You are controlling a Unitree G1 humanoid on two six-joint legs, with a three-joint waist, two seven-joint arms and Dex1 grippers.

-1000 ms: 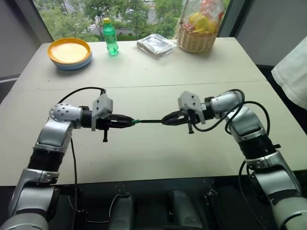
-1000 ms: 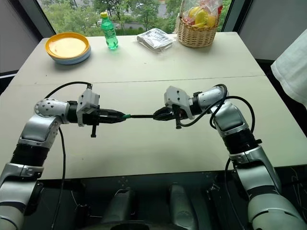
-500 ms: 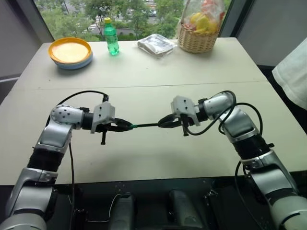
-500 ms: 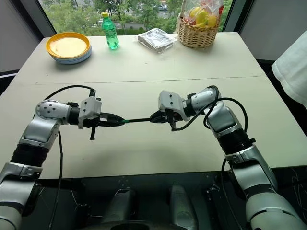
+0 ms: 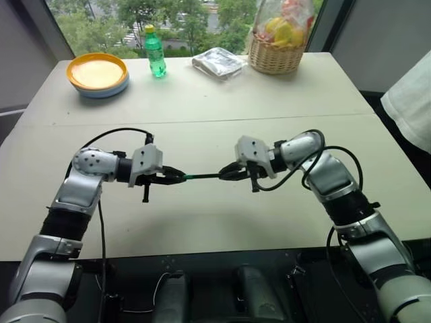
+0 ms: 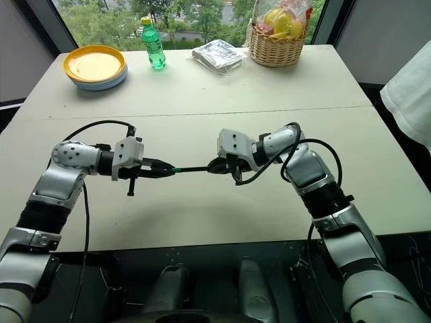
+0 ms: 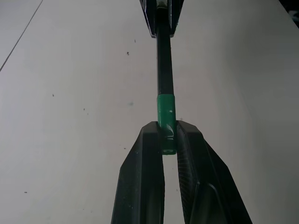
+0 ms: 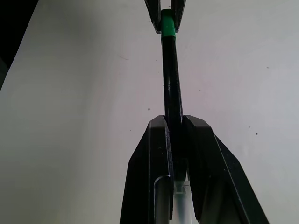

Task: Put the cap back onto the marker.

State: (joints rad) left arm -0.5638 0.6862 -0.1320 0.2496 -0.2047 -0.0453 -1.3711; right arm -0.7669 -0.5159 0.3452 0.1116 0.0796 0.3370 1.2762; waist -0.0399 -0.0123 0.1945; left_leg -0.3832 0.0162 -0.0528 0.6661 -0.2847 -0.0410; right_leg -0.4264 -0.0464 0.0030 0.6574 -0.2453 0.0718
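Observation:
Both grippers meet over the middle of the table, above its surface. A small green cap (image 7: 166, 116) is pinched in my left gripper (image 5: 176, 177), which is shut on it. The thin dark marker (image 5: 204, 176) runs level from the cap to my right gripper (image 5: 226, 173), which is shut on the marker's other end. In the right wrist view the marker (image 8: 171, 84) rises between the fingers and ends in the green cap (image 8: 167, 29), with no gap showing between cap and barrel. The marker's tip is hidden inside the cap.
At the table's far edge stand yellow plates (image 5: 97, 73) on the left, a green bottle (image 5: 155, 52), a silvery packet (image 5: 217, 63) and a wicker basket of fruit (image 5: 276, 47). A white cloth (image 5: 411, 108) hangs at the right edge.
My right gripper has moved left toward the left one, pushing the marker into the cap; the visible stretch of marker between them has shortened. Both grippers have stayed shut.

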